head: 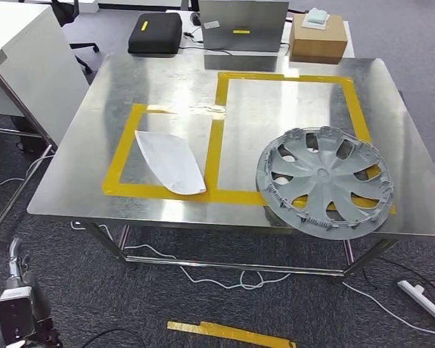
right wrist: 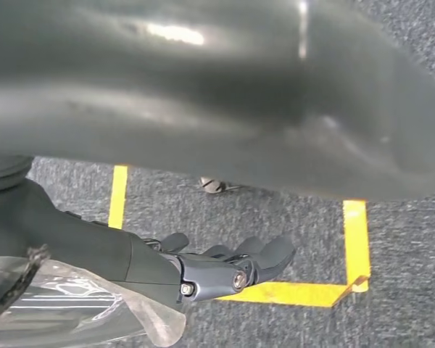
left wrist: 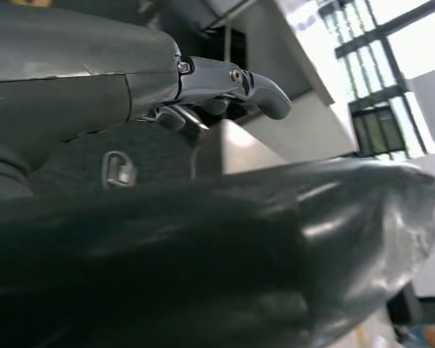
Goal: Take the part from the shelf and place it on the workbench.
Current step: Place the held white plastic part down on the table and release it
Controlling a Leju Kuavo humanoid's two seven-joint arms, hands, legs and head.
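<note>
Both parts, the wheel cover point(head: 325, 181) and the white panel point(head: 169, 162), lie on the worktop point(head: 84, 145). Your right hand point(right wrist: 226, 268) and left hand point(left wrist: 226, 83) hang below, apparently holding nothing.

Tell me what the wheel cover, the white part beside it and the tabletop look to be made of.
Wheel cover: probably moulded plastic, matt silver-grey paint, thin spokes and clip tabs on the rim. White part: likely plastic or painted panel, smooth, faintly glossy. Tabletop: sheet metal, seemingly stainless steel, with blurred reflections and bright glare.
</note>
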